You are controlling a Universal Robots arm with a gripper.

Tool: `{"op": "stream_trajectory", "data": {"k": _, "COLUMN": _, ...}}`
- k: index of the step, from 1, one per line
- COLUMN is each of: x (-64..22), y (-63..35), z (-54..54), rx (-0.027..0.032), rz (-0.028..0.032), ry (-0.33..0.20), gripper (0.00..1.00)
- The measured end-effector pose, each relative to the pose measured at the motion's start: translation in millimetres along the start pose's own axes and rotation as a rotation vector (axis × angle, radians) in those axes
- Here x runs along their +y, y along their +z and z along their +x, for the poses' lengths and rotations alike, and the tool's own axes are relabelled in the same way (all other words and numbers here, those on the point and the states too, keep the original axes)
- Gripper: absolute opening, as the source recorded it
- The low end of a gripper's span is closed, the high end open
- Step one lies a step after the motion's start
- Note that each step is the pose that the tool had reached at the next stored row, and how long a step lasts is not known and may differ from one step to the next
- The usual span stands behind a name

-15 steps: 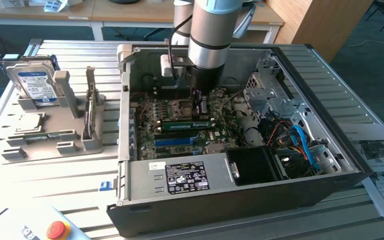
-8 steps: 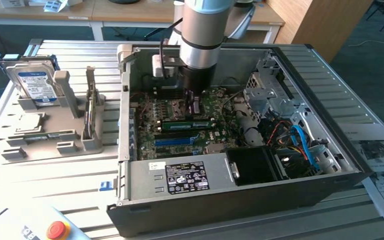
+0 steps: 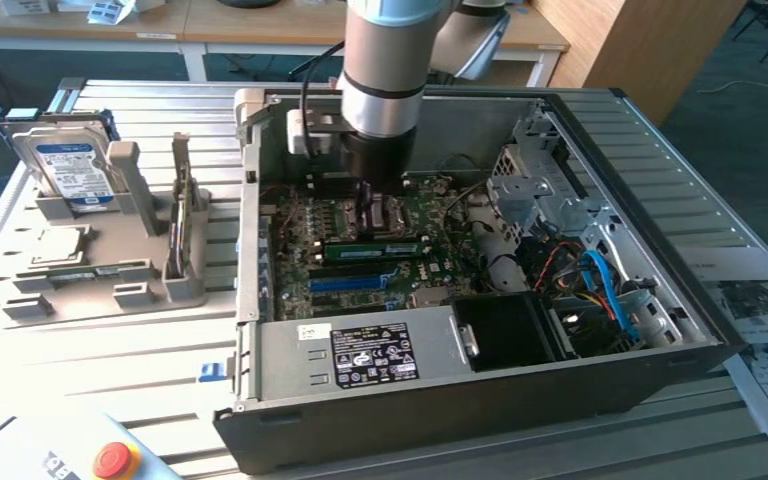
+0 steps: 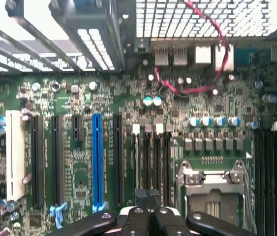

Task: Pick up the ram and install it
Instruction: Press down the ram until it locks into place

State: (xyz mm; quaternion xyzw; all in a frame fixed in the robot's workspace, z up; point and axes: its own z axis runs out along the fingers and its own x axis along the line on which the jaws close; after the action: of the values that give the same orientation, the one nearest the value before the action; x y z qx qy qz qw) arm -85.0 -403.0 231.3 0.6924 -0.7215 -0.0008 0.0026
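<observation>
The ram point(image 3: 371, 248), a long narrow green stick, lies along a slot of the motherboard point(image 3: 424, 215) inside the open computer case point(image 3: 491, 385). My gripper point(image 3: 384, 222) hangs straight down into the case, with its tips just behind and above the ram; I cannot tell whether they touch. In the wrist view my gripper point(image 4: 148, 214) is shut, its black fingers point(image 4: 134, 221) pressed together with nothing between them, over the near end of the dark memory slots point(image 4: 150, 162).
At the exterior view's left stands a grey fixture point(image 3: 91, 290) with a blue-and-white labelled hard drive point(image 3: 71, 165), a square silver chip point(image 3: 57, 243) and a thin dark board on edge point(image 3: 181, 205). Case walls, a drive cage point(image 3: 544, 190) and cables point(image 3: 604, 290) surround the arm. A red button point(image 3: 115, 460) sits in front.
</observation>
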Motion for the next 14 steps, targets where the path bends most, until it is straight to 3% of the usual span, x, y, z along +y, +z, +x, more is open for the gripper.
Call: {"op": "stream_trajectory", "data": {"k": 14, "x": 19.4, "y": 0.6, "z": -2.0, "rx": 0.0114, "rz": 0.0006, "ry": 0.000, "gripper": 0.10}}
